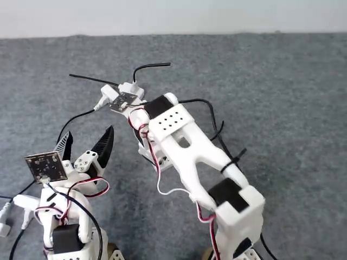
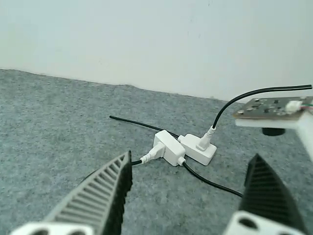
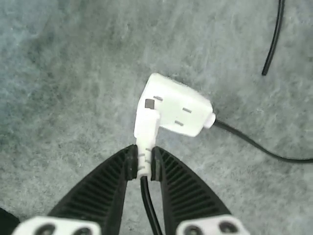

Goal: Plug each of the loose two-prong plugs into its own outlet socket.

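The outlet cluster [image 1: 130, 89] is lying far back on the table [image 1: 282, 108], just ahead of the right arm [image 1: 190, 151], with the left gripper [image 1: 90, 131] hanging nearer and to its left. One outlet block [image 2: 168, 147] is lying against a second outlet block [image 2: 195, 152], a side plug [image 2: 150, 156] sitting in the first, a top plug [image 2: 205, 141] in the second. The right gripper [image 3: 142, 161] is clamping a held plug [image 3: 145, 129], its end touching an outlet face [image 3: 178, 111].

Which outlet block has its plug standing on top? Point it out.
The outlet block farther from the left gripper: its upright plug stands on top, while the nearer block takes its side plug at one end.
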Available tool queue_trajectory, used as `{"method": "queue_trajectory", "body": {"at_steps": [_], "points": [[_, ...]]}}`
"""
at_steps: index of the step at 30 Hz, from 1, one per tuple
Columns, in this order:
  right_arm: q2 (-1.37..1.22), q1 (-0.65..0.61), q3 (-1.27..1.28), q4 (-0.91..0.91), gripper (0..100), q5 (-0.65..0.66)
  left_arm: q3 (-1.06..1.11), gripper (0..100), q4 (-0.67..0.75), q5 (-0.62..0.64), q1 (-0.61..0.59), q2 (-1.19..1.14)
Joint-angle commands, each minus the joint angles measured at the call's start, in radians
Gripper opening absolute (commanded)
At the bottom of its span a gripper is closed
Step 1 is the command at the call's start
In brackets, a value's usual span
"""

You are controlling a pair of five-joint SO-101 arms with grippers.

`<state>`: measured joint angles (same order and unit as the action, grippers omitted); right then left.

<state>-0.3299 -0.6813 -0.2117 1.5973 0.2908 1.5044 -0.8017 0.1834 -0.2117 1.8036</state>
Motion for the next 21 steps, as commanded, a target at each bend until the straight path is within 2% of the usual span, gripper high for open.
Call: {"method": "queue_trajectory", "body": {"at_steps": [1, 9, 21], "points": [[-0.053, 0.036, -0.120, 0.013, 0.9, -0.005, -0.008, 36, 0.034, 0.006, 0.006, 0.011], [-0.122, 0.036, -0.279, 0.131, 0.9, -0.011, -0.008, 36, 0.034, 0.006, 0.008, 0.011], [-0.199, 0.038, -0.281, 0.116, 0.9, -0.011, -0.008, 36, 0.032, 0.006, 0.008, 0.011]]}}
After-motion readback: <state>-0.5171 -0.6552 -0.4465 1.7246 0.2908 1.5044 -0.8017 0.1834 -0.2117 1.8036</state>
